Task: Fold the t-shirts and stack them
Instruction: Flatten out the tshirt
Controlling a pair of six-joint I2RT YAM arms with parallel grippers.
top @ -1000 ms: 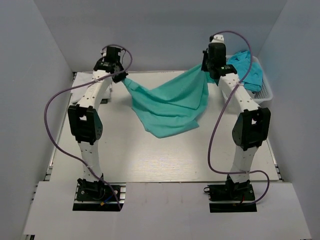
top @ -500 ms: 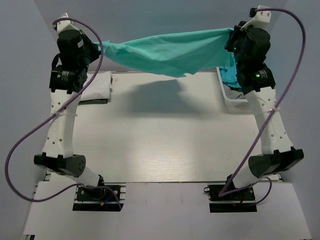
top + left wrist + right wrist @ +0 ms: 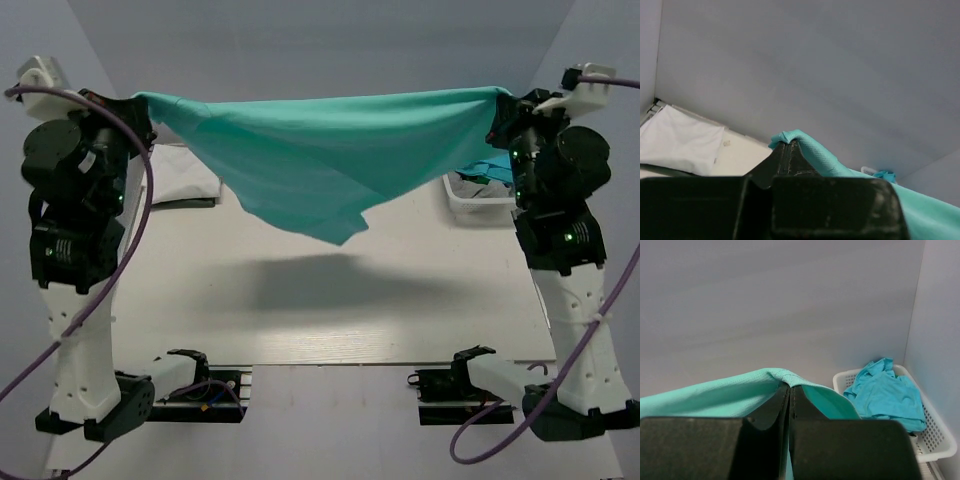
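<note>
A teal t-shirt (image 3: pixel 320 150) hangs stretched in the air between my two grippers, high above the table, its lower part sagging to a point at the middle. My left gripper (image 3: pixel 140 103) is shut on its left corner, which shows in the left wrist view (image 3: pixel 805 145) draped over the closed fingers. My right gripper (image 3: pixel 500 100) is shut on its right corner, seen in the right wrist view (image 3: pixel 765 380). A folded white t-shirt (image 3: pixel 190 175) lies on the table at the far left, also in the left wrist view (image 3: pixel 680 142).
A white basket (image 3: pixel 935 440) at the far right holds a crumpled blue t-shirt (image 3: pixel 885 392); it shows partly in the top view (image 3: pixel 475 195). Grey walls enclose the light table (image 3: pixel 330 300) on three sides.
Both arms have risen and spread wider, lifting the teal t-shirt off the table and pulling it taut between them. It now hangs higher and nearer the camera.
</note>
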